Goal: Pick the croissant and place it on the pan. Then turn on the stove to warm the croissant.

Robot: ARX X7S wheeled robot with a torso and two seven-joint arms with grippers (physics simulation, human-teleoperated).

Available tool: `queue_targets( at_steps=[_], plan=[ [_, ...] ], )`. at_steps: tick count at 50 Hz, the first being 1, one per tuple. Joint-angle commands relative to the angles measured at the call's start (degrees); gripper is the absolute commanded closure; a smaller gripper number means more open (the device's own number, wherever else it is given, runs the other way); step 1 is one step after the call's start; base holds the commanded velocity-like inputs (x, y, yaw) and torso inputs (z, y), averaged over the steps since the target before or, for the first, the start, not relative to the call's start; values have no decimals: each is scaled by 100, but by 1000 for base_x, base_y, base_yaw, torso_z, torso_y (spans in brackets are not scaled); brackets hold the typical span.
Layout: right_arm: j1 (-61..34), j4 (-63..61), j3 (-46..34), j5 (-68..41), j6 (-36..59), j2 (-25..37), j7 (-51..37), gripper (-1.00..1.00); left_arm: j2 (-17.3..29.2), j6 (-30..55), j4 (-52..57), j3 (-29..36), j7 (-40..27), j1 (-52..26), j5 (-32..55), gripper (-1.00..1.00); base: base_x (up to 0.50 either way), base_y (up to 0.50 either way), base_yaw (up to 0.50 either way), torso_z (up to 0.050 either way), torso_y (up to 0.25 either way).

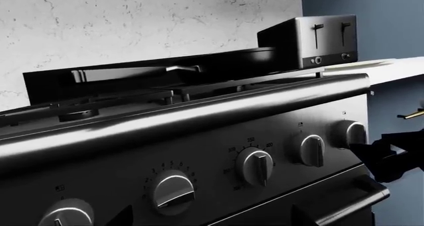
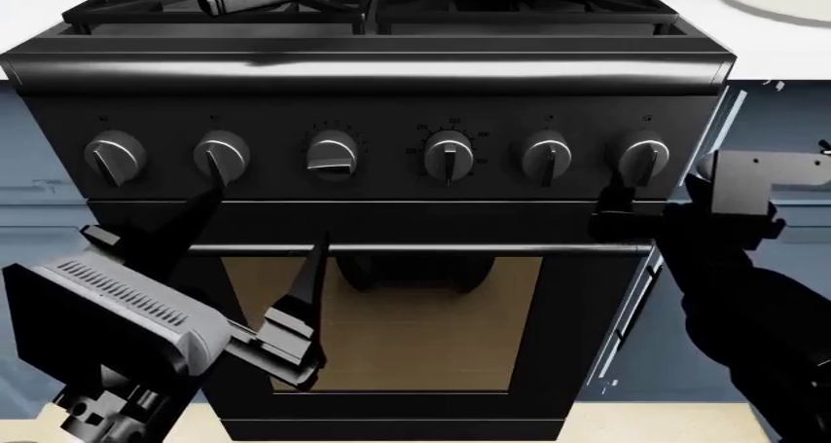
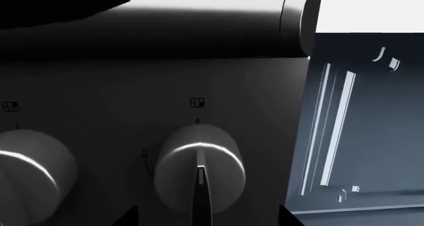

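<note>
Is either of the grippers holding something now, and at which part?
Nothing is held. The left gripper hangs open before the oven door. The right gripper is just below the rightmost knob, not gripping it.

Left arm (image 2: 124, 312) near the stove (image 2: 377, 73): light grey ribbed housing, black gripper fingers (image 2: 302, 297). Right arm (image 2: 746, 287): matte black, blocky, angular wrist.
</note>
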State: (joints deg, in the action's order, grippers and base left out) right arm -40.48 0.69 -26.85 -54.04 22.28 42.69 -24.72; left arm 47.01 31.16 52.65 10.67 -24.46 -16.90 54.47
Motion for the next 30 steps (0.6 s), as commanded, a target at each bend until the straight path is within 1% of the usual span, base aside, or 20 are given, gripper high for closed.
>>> queue_targets(
  at_steps=[1, 20, 21, 30],
  plan=[
    [-101, 146, -45, 73, 9, -66, 59, -100, 8, -36, -21, 16, 5, 27, -25, -100, 0, 0, 0, 0, 0],
    [-256, 430, -129, 224, -11, -194, 157, -100, -18, -90, -117, 74, 35, 54, -96, -100, 0, 0, 0, 0, 0],
    [-256, 423, -141, 246, -17, -192, 158, 100, -19, -92, -122, 76, 38, 51, -97, -100, 0, 0, 0, 0, 0],
    [-298, 369, -197, 289, 10, -202, 194, 100, -6, -127, -134, 71, 43, 82, -100, -100, 0, 0, 0, 0, 0]
  ],
)
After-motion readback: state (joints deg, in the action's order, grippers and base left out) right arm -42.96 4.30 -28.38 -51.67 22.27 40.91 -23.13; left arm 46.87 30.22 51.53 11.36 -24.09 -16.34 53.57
